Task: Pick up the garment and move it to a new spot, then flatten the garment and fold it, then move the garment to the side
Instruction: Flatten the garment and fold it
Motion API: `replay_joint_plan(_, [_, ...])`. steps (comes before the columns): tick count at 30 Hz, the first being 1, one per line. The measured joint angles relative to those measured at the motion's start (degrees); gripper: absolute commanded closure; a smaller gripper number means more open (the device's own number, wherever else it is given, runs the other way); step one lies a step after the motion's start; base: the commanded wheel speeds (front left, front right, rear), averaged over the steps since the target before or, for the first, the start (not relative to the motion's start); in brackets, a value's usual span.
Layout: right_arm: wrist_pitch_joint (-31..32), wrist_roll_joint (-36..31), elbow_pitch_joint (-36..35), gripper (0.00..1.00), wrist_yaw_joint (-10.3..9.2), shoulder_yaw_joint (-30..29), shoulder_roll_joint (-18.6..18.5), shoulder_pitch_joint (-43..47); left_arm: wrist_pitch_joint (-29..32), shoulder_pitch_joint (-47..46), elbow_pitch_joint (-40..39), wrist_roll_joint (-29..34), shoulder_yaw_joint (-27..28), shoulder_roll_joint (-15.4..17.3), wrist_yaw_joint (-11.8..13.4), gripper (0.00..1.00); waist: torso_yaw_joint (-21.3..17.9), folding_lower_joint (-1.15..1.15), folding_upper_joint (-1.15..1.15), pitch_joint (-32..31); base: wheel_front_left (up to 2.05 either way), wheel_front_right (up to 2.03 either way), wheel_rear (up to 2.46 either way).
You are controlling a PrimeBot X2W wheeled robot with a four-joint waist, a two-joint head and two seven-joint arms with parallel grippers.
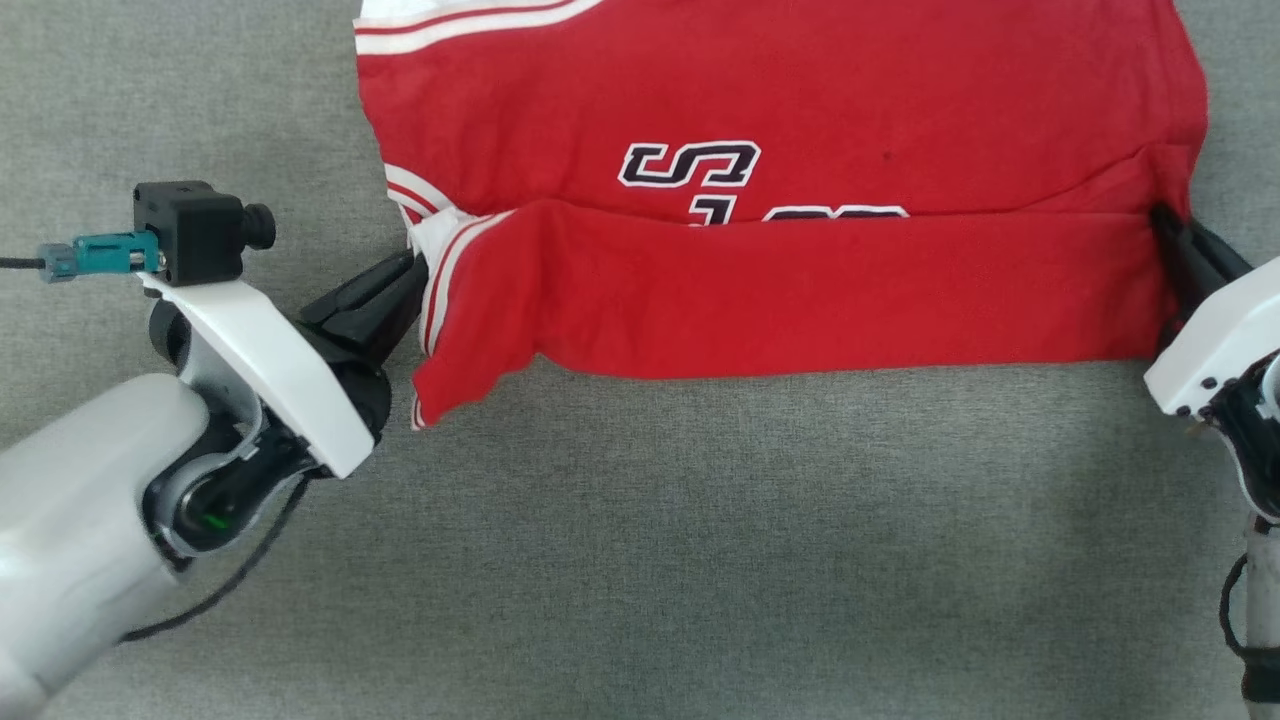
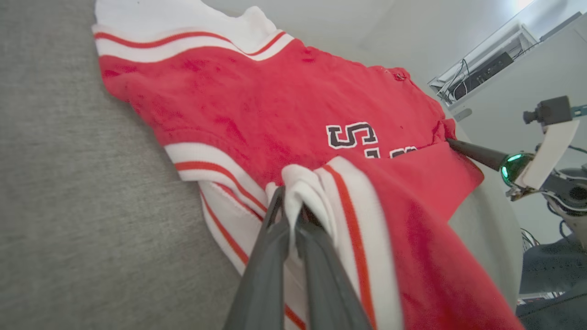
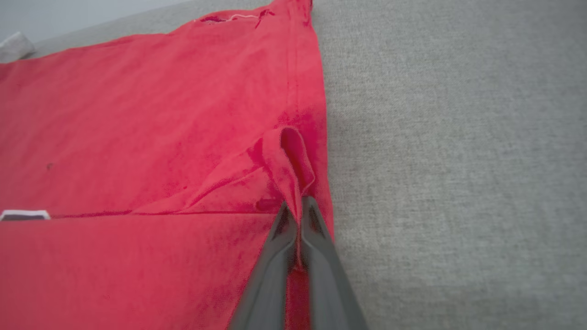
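Red garment [image 1: 800, 100] lies spread on the grey fabric tabletop [image 1: 700, 520], near edge folded up and partly covering the dark lettering [image 1: 690, 165]. At its left edge the left gripper [image 1: 412, 268] has its fingers [image 2: 266, 256] pinched tight on white striped trim. At the right edge the right gripper [image 1: 1162, 222] has its fingers [image 3: 270, 256] clamped on a red fold.

Soft even light throws a faint shadow below the garment [image 1: 800, 300] on the grey cloth [image 1: 700, 550]; wrist views bend at the edges, red goes blotchy, near fingers [image 2: 263, 275] blur, glare burns the left wrist view's top right.
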Motion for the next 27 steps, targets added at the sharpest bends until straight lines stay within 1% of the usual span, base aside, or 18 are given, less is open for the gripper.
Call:
replay_joint_plan(1, [0.0, 0.0, 0.1, 0.00, 0.00, 0.2, -0.1, 0.1, 0.1, -0.5, -0.2, 0.3, -0.8, 0.5, 0.0, 0.00, 0.0, 0.00, 0.00, -0.3, 0.00, 0.00, 0.00])
replay_joint_plan(4, [-0.6, -0.2, -0.4, 0.00, 0.00, 0.5, -0.7, 1.6, 0.5, -2.9, -0.5, 2.5, -2.6, 2.9, 0.0, 0.00, 0.0, 0.00, 0.00, -1.6, 0.00, 0.00, 0.00])
replay_joint_plan(8, [-1.0, -0.4, -2.4, 0.00, 0.00, -0.1, -1.2, 3.6, 3.6, -4.7, -1.4, 6.5, -4.3, 5.9, 0.0, 0.00, 0.3, 0.00, 0.00, -3.8, 0.00, 0.00, 0.00])
replay_joint_plan(10, [-1.0, -0.3, -3.6, 0.00, 0.00, -0.4, -1.4, 4.6, 6.1, -5.4, -1.7, 10.0, -4.7, 7.8, 0.0, 0.00, 0.4, 0.00, 0.00, -5.0, 0.00, 0.00, 0.00])
replay_joint_plan(13, [-0.9, 0.0, -5.1, 0.00, 0.00, -0.8, -1.5, 6.2, 9.1, -5.7, -3.3, 11.7, -4.9, 9.2, 0.0, 0.00, 0.6, 0.00, 0.00, -6.7, 0.00, 0.00, 0.00])
replay_joint_plan(15, [-0.7, 0.1, -6.0, 0.00, 0.00, -1.0, -1.4, 7.2, 10.7, -5.7, -5.0, 11.6, -4.9, 9.9, 0.0, 0.00, 0.7, 0.00, 0.00, -7.7, 0.00, 0.00, 0.00])
replay_joint_plan(17, [-0.5, 0.1, -6.6, 0.00, 0.00, -1.1, -1.2, 7.8, 14.3, -5.4, -7.4, 9.4, -4.8, 10.1, 0.0, 0.00, 0.7, 0.00, 0.00, -8.5, 0.00, 0.00, 0.00])
replay_joint_plan(20, [-0.5, 0.4, -7.1, 0.00, -0.01, -1.3, -0.8, 8.4, 19.5, -3.7, -11.5, 6.1, -5.0, 9.6, 0.0, 0.00, 0.4, 0.00, 0.00, -9.1, 0.00, 0.00, 0.00])
replay_joint_plan(22, [-0.5, 0.6, -7.3, 0.00, 0.00, -1.3, -0.5, 8.6, 22.5, -3.2, -12.2, 4.1, -5.0, 9.2, 0.0, 0.00, 0.2, 0.00, 0.00, -9.1, 0.00, 0.00, 0.00])
replay_joint_plan(24, [-0.6, 0.7, -7.4, 0.00, 0.00, -1.1, -0.1, 8.8, 25.4, -2.9, -11.1, 4.1, -5.0, 8.8, 0.0, 0.00, -0.1, 0.00, 0.00, -8.8, 0.00, 0.00, 0.00])
replay_joint_plan(27, [-1.0, 0.7, -7.6, 0.00, 0.00, -0.6, 0.4, 8.8, 27.5, -2.3, -6.9, 3.7, -5.0, 7.4, 0.0, 0.00, -0.7, 0.00, 0.00, -8.1, 0.00, 0.00, 0.00])
